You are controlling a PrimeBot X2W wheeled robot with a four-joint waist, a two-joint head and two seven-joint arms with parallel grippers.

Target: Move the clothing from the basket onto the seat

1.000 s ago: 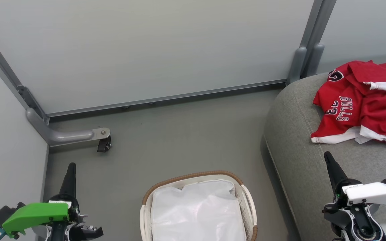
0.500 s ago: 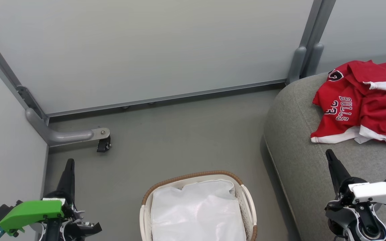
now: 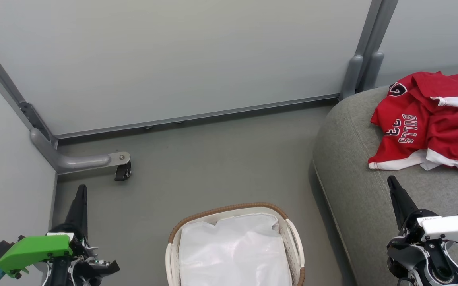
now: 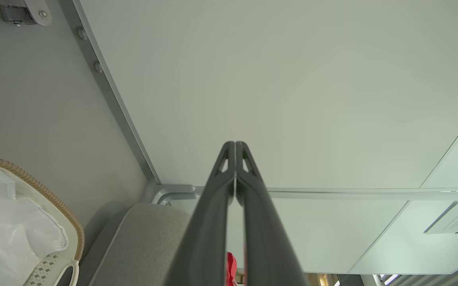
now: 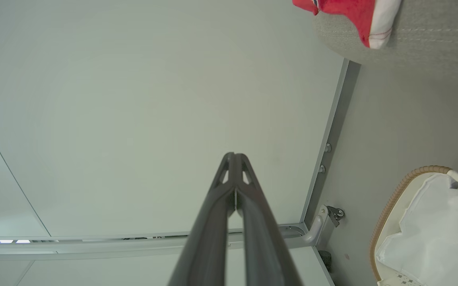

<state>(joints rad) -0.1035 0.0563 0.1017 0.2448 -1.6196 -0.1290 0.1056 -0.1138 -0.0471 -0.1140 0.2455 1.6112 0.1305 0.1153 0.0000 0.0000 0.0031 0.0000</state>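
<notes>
Drawn slightly higher, the left gripper and right gripper are held pinched together, empty, while the large grey fabric seat beside the oval white plastic basket is topped by the red white-trimmed clothing, best left undisturbed in withdrawal.

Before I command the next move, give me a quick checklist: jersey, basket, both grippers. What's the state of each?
1. The clothing rests on the seat: ok; it lies bunched on the grey cushion.
2. The basket holds no red garments: ok; the white liner shows inside.
3. The left gripper is empty: ok; fingers shut on nothing.
4. The right gripper is empty: ok; shut, apart from the clothing.
5. All of the clothing lies on the seat: cannot tell; it runs past the head view's right edge.
</notes>
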